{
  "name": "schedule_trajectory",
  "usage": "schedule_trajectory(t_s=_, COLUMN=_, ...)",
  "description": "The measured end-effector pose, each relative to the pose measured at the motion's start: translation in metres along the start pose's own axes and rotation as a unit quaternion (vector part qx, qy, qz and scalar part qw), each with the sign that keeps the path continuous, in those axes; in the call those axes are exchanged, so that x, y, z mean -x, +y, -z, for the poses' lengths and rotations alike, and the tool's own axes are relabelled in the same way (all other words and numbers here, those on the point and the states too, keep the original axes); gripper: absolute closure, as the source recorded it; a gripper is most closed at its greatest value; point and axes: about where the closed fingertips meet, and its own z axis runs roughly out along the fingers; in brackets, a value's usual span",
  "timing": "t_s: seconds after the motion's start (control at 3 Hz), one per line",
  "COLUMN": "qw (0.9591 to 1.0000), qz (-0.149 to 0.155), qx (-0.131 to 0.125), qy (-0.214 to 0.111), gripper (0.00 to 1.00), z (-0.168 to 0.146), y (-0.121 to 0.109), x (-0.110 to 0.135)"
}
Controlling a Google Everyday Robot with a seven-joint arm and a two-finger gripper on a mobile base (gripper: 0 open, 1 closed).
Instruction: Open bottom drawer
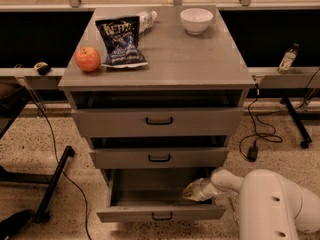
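The bottom drawer (160, 213) is the slim grey front with a small black bar handle, lowest of three in the grey cabinet. It is pulled out, and its plain grey tray interior (150, 186) shows. My gripper (190, 192) reaches from the white arm at the lower right into the right side of the open tray, just behind the drawer front.
The middle drawer (159, 157) and top drawer (159, 120) stick out slightly. On the cabinet top lie a red apple (87, 59), a chip bag (120, 40), a bottle (146, 19) and a white bowl (196, 20). Cables and a black stand leg (54, 182) lie on the floor.
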Motion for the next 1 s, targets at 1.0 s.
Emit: schedule_trajectory(t_s=1.0, qw=0.9846, qz=0.072, qx=0.159, qy=0.002, gripper=0.9, z=-0.007, y=0.083, x=0.015)
